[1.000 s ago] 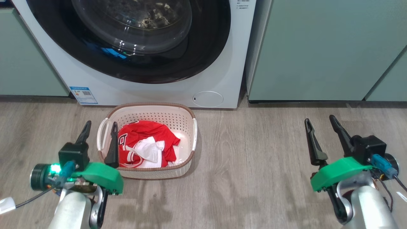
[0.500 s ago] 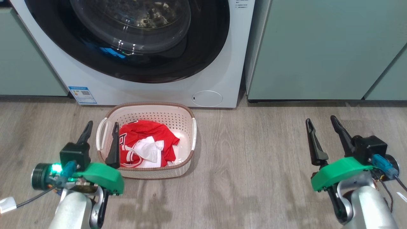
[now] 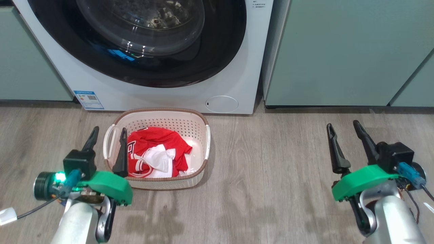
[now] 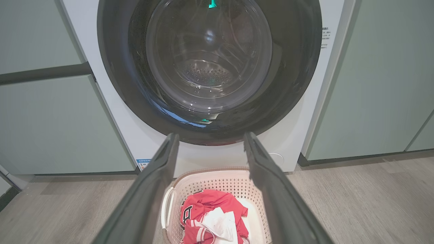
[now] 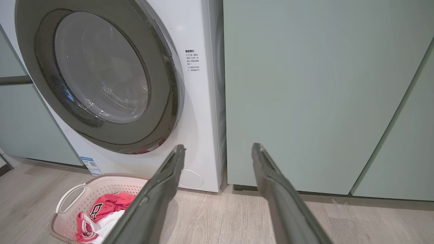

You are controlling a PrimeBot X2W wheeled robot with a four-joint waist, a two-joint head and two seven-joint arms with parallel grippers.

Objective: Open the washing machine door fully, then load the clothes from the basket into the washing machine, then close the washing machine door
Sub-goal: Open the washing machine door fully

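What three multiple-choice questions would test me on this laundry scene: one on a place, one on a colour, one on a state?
1. Where is the basket?
A) on the floor before the washing machine
B) on a shelf
C) inside the drum

2. What colour is the main garment among the clothes?
A) blue
B) red
C) black

3. How is the washing machine door?
A) swung wide open
B) removed
C) shut

Answers:
1 A, it stands on the planks at the machine's foot.
2 B, it is a red jersey with white trim.
3 C, its black ring lies against the machine's front.
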